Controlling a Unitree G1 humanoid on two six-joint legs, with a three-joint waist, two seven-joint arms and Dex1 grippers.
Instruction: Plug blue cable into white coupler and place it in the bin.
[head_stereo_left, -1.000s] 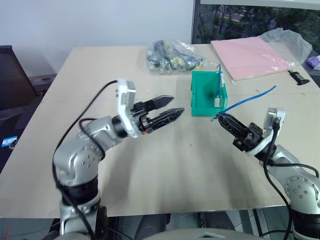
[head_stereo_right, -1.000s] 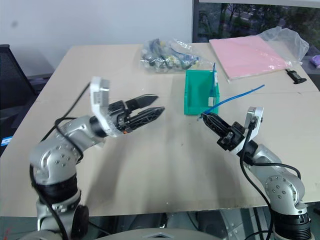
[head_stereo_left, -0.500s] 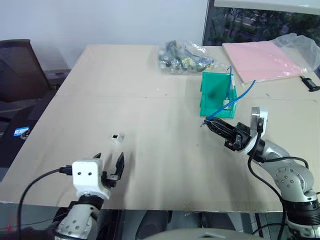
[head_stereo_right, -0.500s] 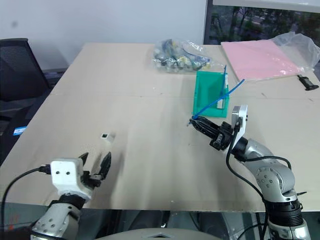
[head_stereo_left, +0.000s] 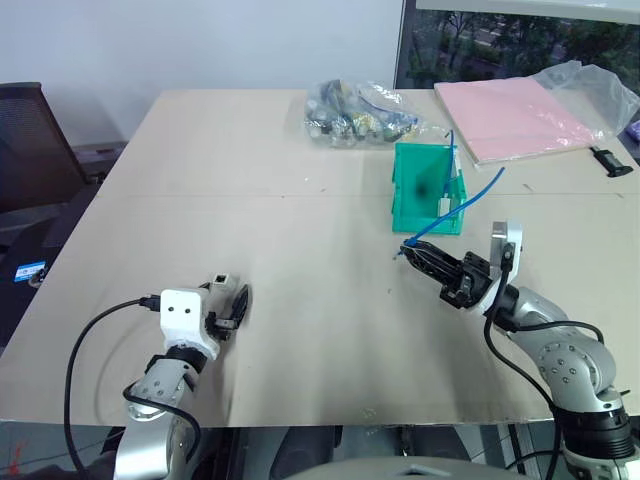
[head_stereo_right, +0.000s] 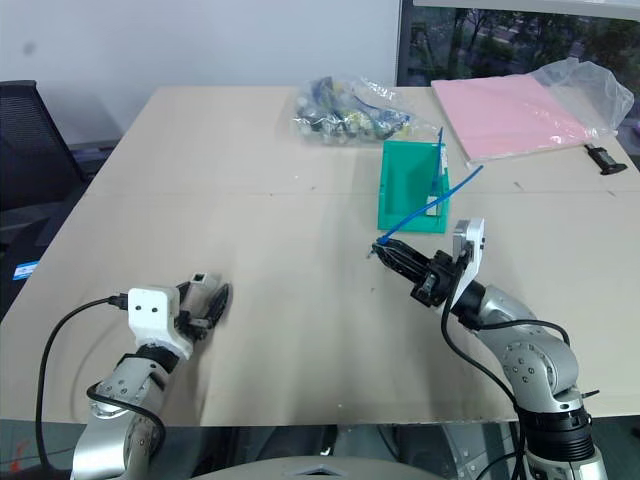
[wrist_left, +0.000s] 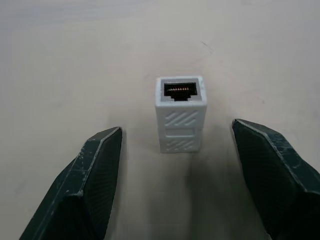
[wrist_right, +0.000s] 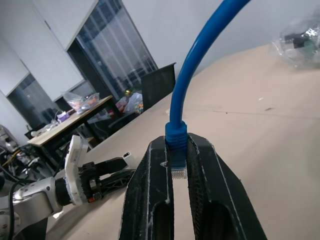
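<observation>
The white coupler (wrist_left: 180, 112) lies on the table near the front left, its dark socket facing up. That left gripper (wrist_left: 176, 127) is low over the table and open, one finger on each side of the coupler with a gap to both. In the head view the coupler (head_stereo_left: 221, 282) shows just past the left gripper (head_stereo_left: 230, 303). My right gripper (wrist_right: 175, 150) is shut on the blue cable (wrist_right: 200, 60) just behind its clear plug. The cable (head_stereo_left: 470, 195) arcs from the right gripper (head_stereo_left: 413, 251) back toward the teal bin (head_stereo_left: 402, 190).
A clear bag of mixed parts (head_stereo_left: 360, 105) lies behind the bin. A pink pad (head_stereo_left: 515, 115) in plastic wrap and a small black item (head_stereo_left: 606, 160) sit at the back right. A black chair (head_stereo_left: 30, 130) stands off the table's left edge.
My left arm has dropped from mid-air above the table centre to the front left, and its open fingers now flank the coupler. The right gripper has drifted slightly left with the cable.
</observation>
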